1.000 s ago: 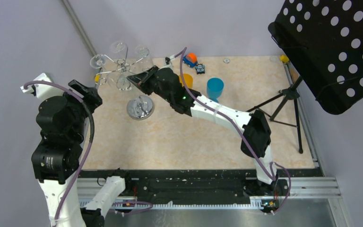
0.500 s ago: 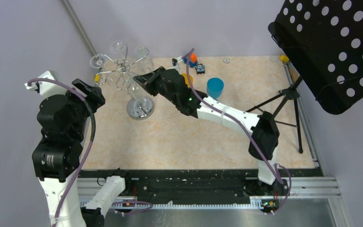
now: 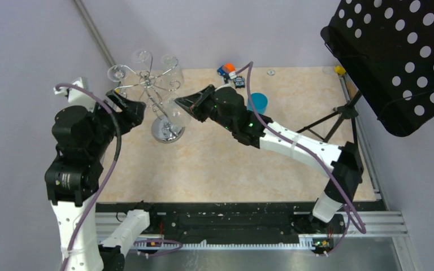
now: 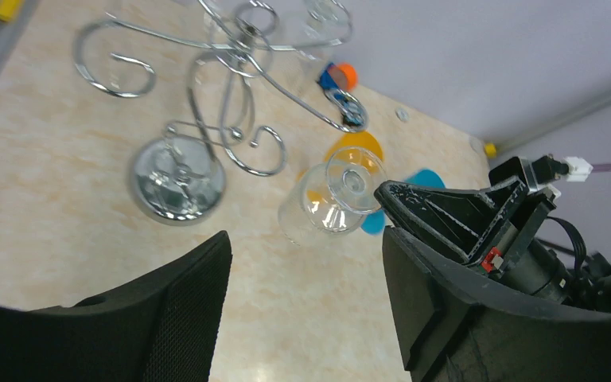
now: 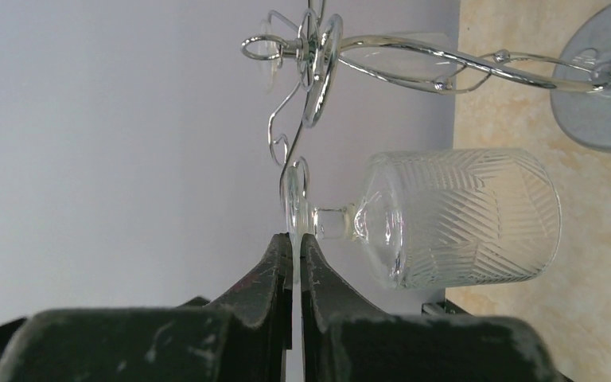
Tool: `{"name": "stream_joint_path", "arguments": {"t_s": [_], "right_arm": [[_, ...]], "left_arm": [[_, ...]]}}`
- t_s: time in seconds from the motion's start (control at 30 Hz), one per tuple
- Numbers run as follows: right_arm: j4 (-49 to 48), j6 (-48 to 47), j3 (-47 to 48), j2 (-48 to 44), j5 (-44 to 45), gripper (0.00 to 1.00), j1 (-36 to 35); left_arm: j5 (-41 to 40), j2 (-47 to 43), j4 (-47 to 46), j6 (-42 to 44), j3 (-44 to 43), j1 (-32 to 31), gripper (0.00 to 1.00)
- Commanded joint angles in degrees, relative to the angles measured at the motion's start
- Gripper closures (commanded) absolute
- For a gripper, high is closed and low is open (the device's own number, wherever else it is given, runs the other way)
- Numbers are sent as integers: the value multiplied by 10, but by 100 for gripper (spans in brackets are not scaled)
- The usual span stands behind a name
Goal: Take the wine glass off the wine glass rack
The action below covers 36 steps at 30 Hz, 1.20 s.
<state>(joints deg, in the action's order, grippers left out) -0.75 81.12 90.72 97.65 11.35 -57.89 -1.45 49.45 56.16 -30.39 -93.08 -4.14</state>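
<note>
The chrome wine glass rack (image 3: 150, 90) stands at the back left on its round mirrored base (image 3: 167, 129). Three other glasses still hang from its curled arms. My right gripper (image 5: 296, 240) is shut on the thin foot of a clear ribbed wine glass (image 5: 461, 219). The glass is upside down, its bowl toward the table. In the left wrist view the wine glass (image 4: 328, 199) hangs just right of the nearest hook, apart from it. My left gripper (image 4: 306, 263) is open and empty, over bare table near the base (image 4: 177, 177).
An orange cup (image 4: 356, 146) and a blue cup (image 3: 258, 102) stand behind the held glass. A small toy car (image 3: 226, 69) lies at the back edge. A black perforated music stand (image 3: 398, 56) on a tripod (image 3: 343, 119) fills the right side.
My right gripper has pulled the glass rightward and toward the near side, away from the rack's hooks. My left arm has swung in toward the rack and its jaws opened slightly.
</note>
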Motion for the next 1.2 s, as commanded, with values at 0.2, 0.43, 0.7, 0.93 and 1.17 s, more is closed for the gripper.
{"name": "stream_joint_path", "arguments": {"t_s": [0.2,0.43,0.7,0.93,1.17], "right_arm": [[-80,-10,-140,-205,-7,100,24],[-91,-13,-204,-278,15,100,39],[-140,-7,-181,-299,25,100,64],[-190,-5,-128,-294,19,100,68],[-221,23,-96,-277,-13,100,68]], "left_arm": [[349,38,-198,-120,123,3,26],[439,34,-357,-242,203,2,26],[387,-2,-479,-419,298,-6,26],[350,-14,-642,-594,351,-22,26],[349,38,-702,-648,339,-49,26]]}}
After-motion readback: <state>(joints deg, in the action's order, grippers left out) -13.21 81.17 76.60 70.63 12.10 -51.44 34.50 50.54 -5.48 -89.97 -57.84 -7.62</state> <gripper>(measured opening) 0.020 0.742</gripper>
